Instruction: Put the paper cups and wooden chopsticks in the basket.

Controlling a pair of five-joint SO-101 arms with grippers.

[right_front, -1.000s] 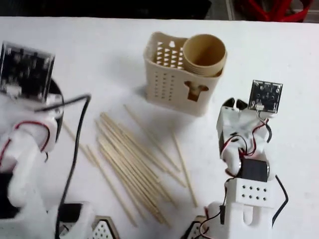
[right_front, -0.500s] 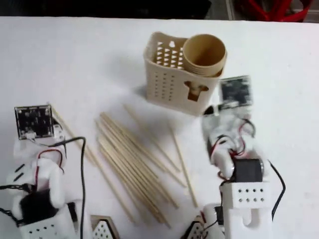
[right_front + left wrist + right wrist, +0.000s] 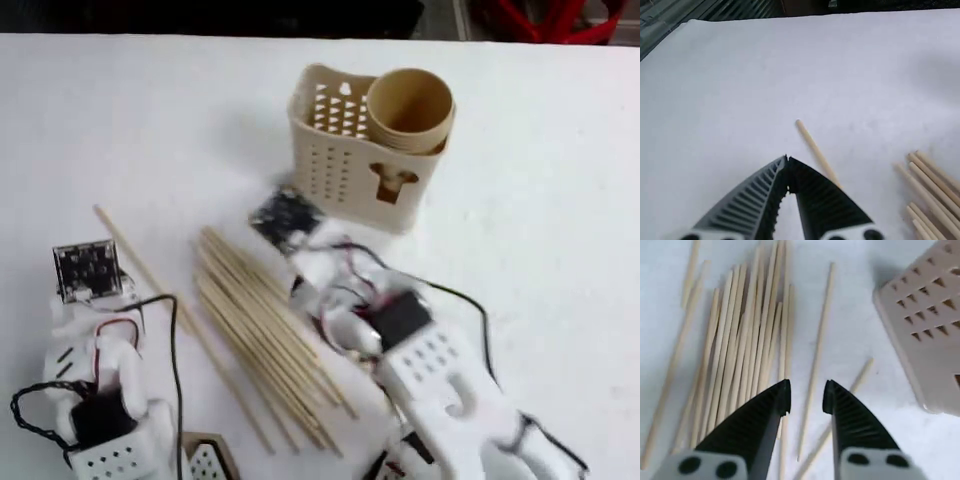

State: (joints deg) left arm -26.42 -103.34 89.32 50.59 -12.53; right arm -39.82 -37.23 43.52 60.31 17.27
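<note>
A cream perforated basket (image 3: 350, 170) stands at the back centre with stacked paper cups (image 3: 410, 105) upright inside it. Wooden chopsticks (image 3: 265, 335) lie in a loose pile in front of the basket; one lone chopstick (image 3: 150, 272) lies left of them. My right gripper (image 3: 806, 392) hovers open just above the pile's (image 3: 747, 340) edge, with a stray chopstick (image 3: 817, 350) lying under the gap and the basket wall (image 3: 930, 330) close by. My left gripper (image 3: 787, 161) is shut and holds nothing, its tip beside the lone chopstick's end (image 3: 810, 142).
The right arm (image 3: 420, 360) lies slanted across the table's front centre, covering the pile's right side. The left arm (image 3: 95, 400) stands at the front left. White table (image 3: 560, 230) stretches bare to the right of the basket and along the back left.
The right arm has swung left from beside the basket to over the chopsticks. The left arm has drawn back toward the front left, uncovering the lone chopstick.
</note>
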